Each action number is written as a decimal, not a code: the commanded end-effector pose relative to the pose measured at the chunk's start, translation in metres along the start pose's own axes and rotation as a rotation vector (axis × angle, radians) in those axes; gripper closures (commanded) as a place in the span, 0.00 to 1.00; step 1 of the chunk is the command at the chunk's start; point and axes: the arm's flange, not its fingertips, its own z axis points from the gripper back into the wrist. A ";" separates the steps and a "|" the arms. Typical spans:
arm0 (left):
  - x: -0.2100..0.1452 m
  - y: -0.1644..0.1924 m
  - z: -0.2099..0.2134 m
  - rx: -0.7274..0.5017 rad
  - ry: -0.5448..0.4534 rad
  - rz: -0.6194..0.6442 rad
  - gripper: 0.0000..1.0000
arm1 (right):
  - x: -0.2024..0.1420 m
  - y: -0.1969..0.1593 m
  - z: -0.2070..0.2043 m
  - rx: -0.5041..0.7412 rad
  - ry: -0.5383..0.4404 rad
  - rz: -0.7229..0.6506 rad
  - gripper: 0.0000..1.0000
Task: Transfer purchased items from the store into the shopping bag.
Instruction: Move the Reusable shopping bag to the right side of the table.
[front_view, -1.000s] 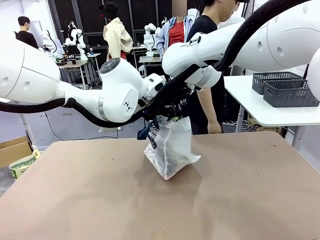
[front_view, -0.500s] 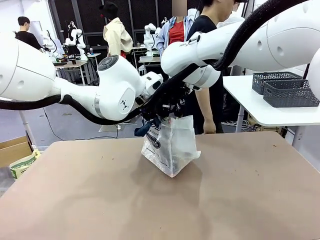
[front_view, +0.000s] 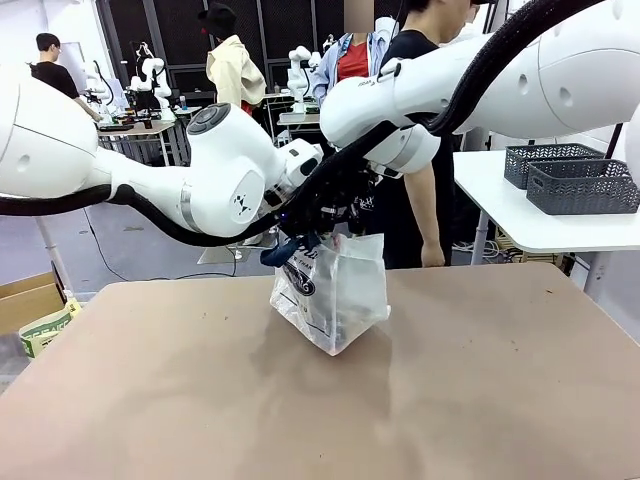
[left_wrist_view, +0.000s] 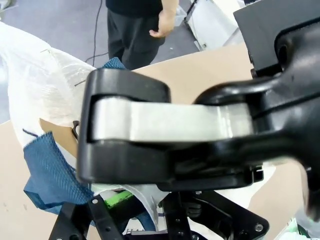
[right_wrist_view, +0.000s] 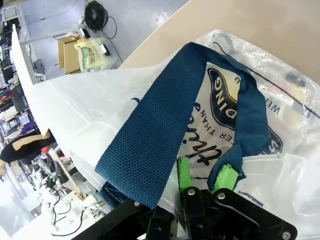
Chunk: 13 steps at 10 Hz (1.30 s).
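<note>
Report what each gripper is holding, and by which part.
Both hold the shopping bag at its top: the right gripper pinches the rim beside a navy strap handle; the left gripper's exact hold cannot be told.

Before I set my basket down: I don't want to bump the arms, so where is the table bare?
The brown table is bare along the near edge and on both sides of the shopping bag. It is crowded at the far middle, where both arms meet above the bag: the right gripper grips its top by a navy handle.
</note>
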 end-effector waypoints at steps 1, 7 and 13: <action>0.003 0.019 0.026 -0.068 -0.010 -0.077 1.00 | -0.010 -0.012 0.007 -0.022 0.021 -0.009 1.00; -0.001 0.003 0.007 -0.037 0.002 -0.063 1.00 | 0.000 0.000 0.000 0.000 0.000 0.000 1.00; -0.001 0.003 0.007 -0.037 0.002 -0.063 1.00 | 0.006 -0.020 0.032 0.048 -0.032 -0.050 0.20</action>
